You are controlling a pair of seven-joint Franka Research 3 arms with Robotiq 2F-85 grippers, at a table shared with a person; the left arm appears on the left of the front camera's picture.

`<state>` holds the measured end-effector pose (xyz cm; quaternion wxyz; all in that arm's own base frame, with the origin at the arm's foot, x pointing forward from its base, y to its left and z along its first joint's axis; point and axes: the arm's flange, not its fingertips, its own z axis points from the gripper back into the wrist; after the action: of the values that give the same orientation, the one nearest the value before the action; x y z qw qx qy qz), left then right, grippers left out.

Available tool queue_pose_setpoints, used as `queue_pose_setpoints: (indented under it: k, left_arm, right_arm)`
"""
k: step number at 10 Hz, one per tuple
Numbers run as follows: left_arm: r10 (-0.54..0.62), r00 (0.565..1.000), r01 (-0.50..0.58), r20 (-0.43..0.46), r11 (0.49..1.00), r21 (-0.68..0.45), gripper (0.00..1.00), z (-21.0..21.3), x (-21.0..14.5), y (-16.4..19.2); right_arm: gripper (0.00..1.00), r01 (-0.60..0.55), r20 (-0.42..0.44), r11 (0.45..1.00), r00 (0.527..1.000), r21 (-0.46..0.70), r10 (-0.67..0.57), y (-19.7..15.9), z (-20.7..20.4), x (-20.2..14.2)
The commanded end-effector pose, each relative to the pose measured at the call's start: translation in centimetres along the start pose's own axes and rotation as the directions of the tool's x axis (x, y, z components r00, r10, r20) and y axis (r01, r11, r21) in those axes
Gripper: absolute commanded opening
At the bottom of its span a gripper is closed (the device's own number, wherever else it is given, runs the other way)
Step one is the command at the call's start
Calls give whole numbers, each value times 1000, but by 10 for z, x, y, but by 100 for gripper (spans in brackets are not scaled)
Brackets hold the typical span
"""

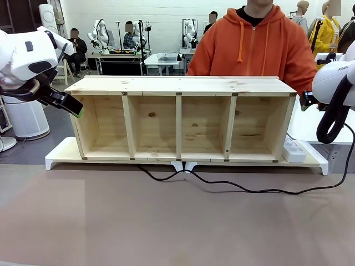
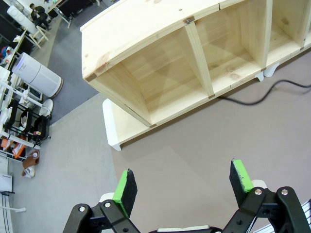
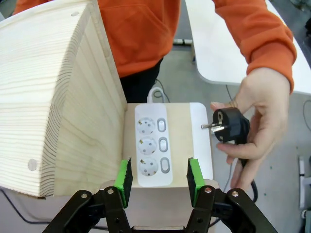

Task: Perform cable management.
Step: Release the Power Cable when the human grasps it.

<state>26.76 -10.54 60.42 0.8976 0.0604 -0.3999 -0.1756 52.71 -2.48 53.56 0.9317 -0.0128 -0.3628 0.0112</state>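
Hovering above the white power strip (image 3: 151, 151), the right gripper (image 3: 158, 180) is seen with its green pads apart and nothing between them. Just beside it, the plug (image 3: 229, 125) of the cable (image 1: 244, 188) is held in the person's hand (image 3: 257, 119); the cord itself is laid across the table (image 1: 166, 221) before the wooden shelf (image 1: 180, 119). The left gripper (image 2: 183, 187) is likewise spread wide, empty, near the shelf's end.
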Motion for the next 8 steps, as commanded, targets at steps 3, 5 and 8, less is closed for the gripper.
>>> queue_pose_setpoints:
  k: [3, 5, 8]
  left_arm:
    - [-8, 1000, 8, 12, 1000, 3, 100, -1, 2, 1]
    - [-8, 1000, 8, 12, 1000, 3, 100, -1, 2, 1]
    - [-8, 1000, 8, 12, 1000, 3, 100, -1, 2, 1]
  right_arm:
    - [60, 1, -5, 1000, 1000, 0, -1, 0, -1, -1]
    - [60, 1, -5, 1000, 1000, 0, -1, 0, -1, -1]
    - [60, 1, -5, 1000, 1000, 0, -1, 0, -1, -1]
